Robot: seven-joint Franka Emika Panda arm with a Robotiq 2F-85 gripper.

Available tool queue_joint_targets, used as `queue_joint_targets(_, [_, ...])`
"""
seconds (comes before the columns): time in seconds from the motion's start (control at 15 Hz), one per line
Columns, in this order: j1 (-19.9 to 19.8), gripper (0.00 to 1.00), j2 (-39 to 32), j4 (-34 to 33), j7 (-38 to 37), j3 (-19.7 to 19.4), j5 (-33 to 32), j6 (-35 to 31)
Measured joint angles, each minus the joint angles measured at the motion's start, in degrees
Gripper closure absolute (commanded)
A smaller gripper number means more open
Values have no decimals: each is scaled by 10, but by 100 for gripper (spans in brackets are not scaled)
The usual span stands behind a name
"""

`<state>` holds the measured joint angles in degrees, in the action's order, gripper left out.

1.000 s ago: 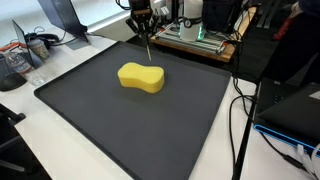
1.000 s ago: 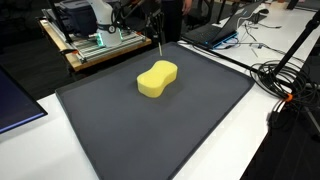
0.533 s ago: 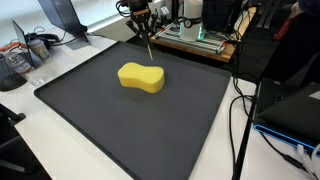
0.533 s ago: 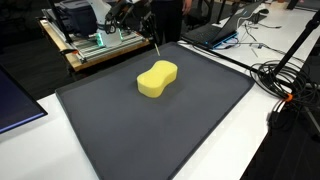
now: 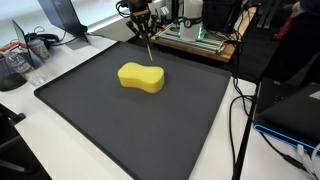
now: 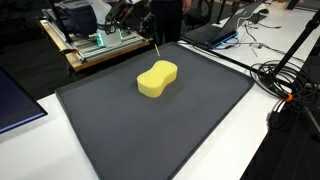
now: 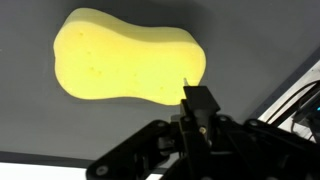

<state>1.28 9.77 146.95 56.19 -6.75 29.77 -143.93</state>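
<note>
Where the white desk [image 5: 45, 150] carries one black mat [image 5: 130, 120], both exterior views take in most of the mat, while the wrist view crops it to a dark patch. One yellow sponge [image 5: 141, 77], waisted in the middle, lies flat on the far half of the mat. Only the wrist view shows its pitted top from straight above. One pincer [image 5: 141, 17] hangs above the mat's far edge, its jaws pinched narrow on one thin rod [image 5: 148, 45]. An exterior view shows the rod slanting down towards the sponge's far side. The wrist view shows only its tip at the sponge's rim, and I cannot tell whether they touch.
</note>
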Motion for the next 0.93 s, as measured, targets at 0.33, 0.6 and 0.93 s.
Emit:
queue_joint_targets(0.33, [8,97,-12,4,12,1,9,-55])
queue_joint_targets(0.6, [11,97,-27,14,42,1,34,-85])
queue_joint_targets(0.93, [17,97,-55,21,130,1,117,-117])
